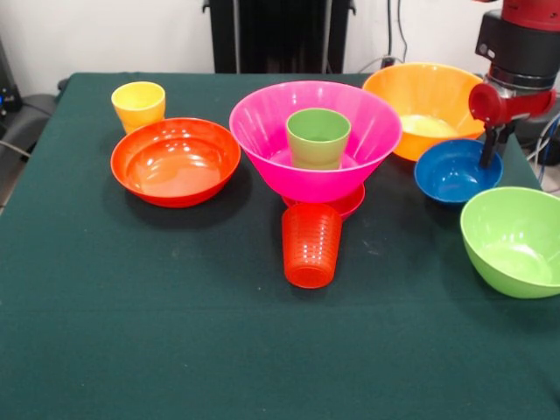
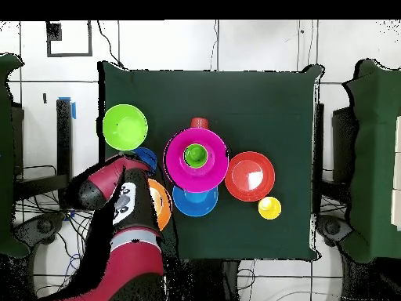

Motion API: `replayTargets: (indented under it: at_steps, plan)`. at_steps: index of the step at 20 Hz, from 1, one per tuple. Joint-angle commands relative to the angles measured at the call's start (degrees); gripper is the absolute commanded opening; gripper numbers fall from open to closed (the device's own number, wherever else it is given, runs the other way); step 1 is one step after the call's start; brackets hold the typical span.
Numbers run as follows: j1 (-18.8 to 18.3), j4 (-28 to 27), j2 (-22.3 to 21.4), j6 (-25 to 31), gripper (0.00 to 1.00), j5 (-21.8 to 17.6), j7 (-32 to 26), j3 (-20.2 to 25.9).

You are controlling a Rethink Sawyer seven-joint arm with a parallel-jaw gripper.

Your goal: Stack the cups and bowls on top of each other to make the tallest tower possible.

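The tower is a large pink bowl [image 1: 262, 131] [image 2: 213, 163] resting on a small magenta bowl [image 1: 348, 204], with a light green cup [image 1: 318, 137] [image 2: 195, 155] upright inside it. A ribbed orange-red cup [image 1: 311, 245] [image 2: 199, 123] lies on its side in front of the tower. My gripper [image 1: 489, 156] hangs at the far rim of the small dark blue bowl [image 1: 451, 173] [image 2: 146, 156], beside the large yellow-orange bowl [image 1: 424, 101] [image 2: 162, 205]. A medium blue bowl [image 2: 195, 204] shows partly from under the pink bowl in the overhead view.
A yellow cup [image 1: 138, 105] [image 2: 269, 208] stands behind the wide red-orange bowl [image 1: 175, 162] [image 2: 250, 175] on the left. The lime green bowl [image 1: 514, 241] [image 2: 124, 127] sits at the right table edge. My arm [image 2: 117, 227] covers part of the yellow-orange bowl from above.
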Motion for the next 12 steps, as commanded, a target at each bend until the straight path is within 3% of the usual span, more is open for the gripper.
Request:
replayTargets:
  at_steps: [1,5,12]
  plan:
    - [-0.99,-2.56,-0.52,5.0,0.0,1.43,1.22,4.58]
    - [-0.95,-3.03,-0.57,5.35,0.0,1.32,1.06,4.56]
    - [-1.71,-1.33,-4.26,8.32,0.0,3.24,0.56,5.44]
